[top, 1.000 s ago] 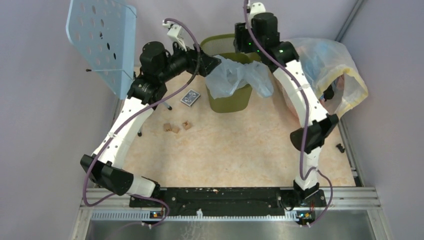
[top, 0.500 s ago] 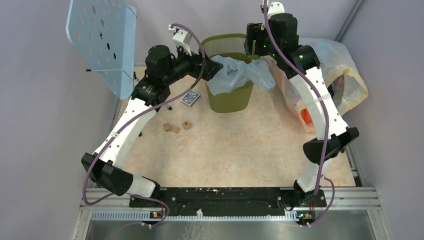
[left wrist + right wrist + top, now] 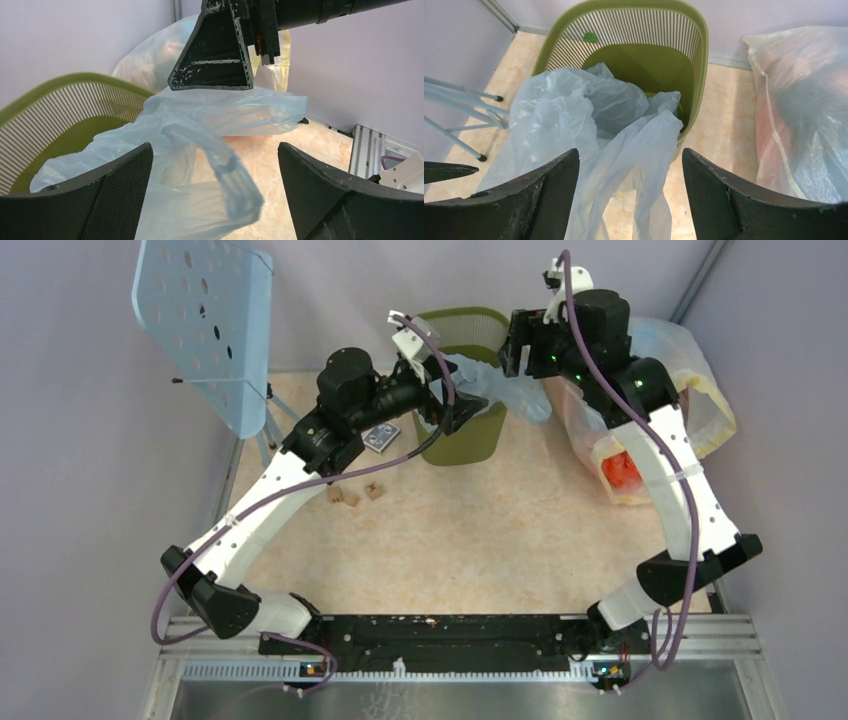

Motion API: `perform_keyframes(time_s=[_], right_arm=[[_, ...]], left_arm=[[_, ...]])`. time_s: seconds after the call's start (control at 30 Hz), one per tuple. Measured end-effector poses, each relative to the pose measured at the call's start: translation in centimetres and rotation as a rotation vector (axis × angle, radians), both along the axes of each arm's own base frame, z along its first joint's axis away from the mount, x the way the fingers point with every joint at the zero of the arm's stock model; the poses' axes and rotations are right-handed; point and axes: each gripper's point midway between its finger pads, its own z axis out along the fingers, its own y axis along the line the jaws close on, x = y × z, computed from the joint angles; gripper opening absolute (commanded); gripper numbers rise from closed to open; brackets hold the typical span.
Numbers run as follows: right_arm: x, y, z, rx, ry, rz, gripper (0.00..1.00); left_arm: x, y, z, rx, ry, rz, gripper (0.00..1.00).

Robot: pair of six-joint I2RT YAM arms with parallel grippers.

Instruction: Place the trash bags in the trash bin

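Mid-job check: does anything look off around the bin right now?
Yes. The trash bag is only partly in the trash bin: it drapes over the rim and a long fold hangs outside. The left gripper and right gripper are both open, so nothing holds it.

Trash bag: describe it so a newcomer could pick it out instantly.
At the far edge of the table stands the olive-green mesh trash bin. Draped over its rim is the trash bag: thin, pale blue, crinkly, unlike the bigger yellowish sack of coloured items beside it.
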Motion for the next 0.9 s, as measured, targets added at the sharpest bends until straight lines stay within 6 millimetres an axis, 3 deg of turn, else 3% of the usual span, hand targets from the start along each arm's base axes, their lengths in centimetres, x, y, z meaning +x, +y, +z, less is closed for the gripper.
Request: perform_keyframes(time_s=[0.13,0.33,0.57,0.8,0.9], right_arm=[[-2.0,-0.9,1.6,0.028,-0.04,0.003,0.75],[-4.9,-2.3,1.5,0.044,-0.049,0.003,0.72],[-7.7,-3.3,0.1,0.097,-0.041,0.0,0.65],[-10.1,-4.3,0.8,0.229,-0.081,-0.038,0.6],[-10.6,-4.4,0.7,0.274,-0.084,-0.047,0.6]], left_arm=[[-1.8,-0.3,1.3,-0.004,-0.052,-0.029,0.99],[-3.3,-0.2,2.6,-0.005,-0.109,-0.026,0.9],[-2.9,-0.5,1.6,0.039,-0.115,0.009,0.81],[-1.1,-1.4,-1.1,0.111,-0.092,0.052,0.75],[-0.8,-1.8,-2.1,0.14,-0.085,0.06,0.62]])
